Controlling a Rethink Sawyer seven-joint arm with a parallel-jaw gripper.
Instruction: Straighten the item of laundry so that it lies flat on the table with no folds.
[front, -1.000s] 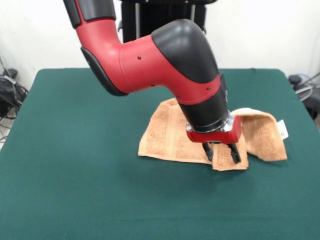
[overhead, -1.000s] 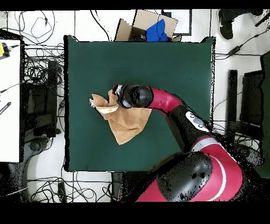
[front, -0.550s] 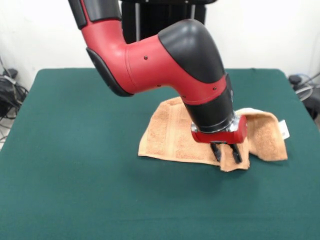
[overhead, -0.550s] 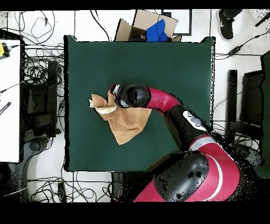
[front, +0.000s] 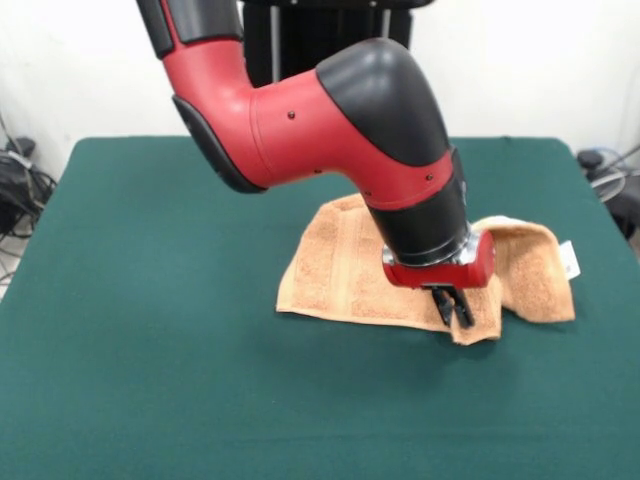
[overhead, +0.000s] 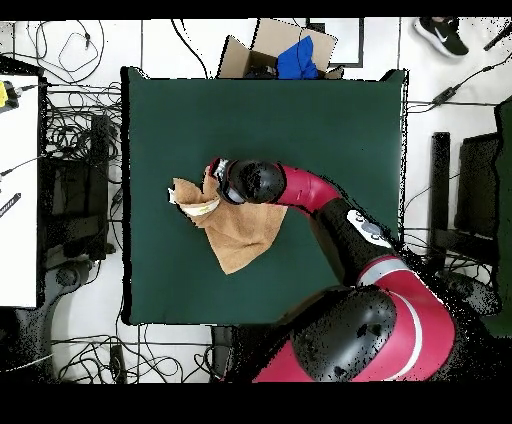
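Your towel (front: 345, 275) lies rumpled on the green tabletop (front: 160, 390), toward the right in the front view, with one side doubled over into a raised fold and a small white tag (front: 566, 257) poking out at its far right corner. The gripper (front: 456, 310) is down at the near edge of that fold, and its fingers (front: 463, 309) look drawn together on a pinch of the towel's front corner; confirm that they hold only the top layer before you move. To do this step well, lift just enough for the cloth to clear the layer beneath, then carry the corner outward and away from the towel's middle, so that the fold opens rather than drags the whole piece across the felt. Keep the pull low and steady, and let go only when the corner lies flat. The hump by the tag will likely need its own pull afterwards.
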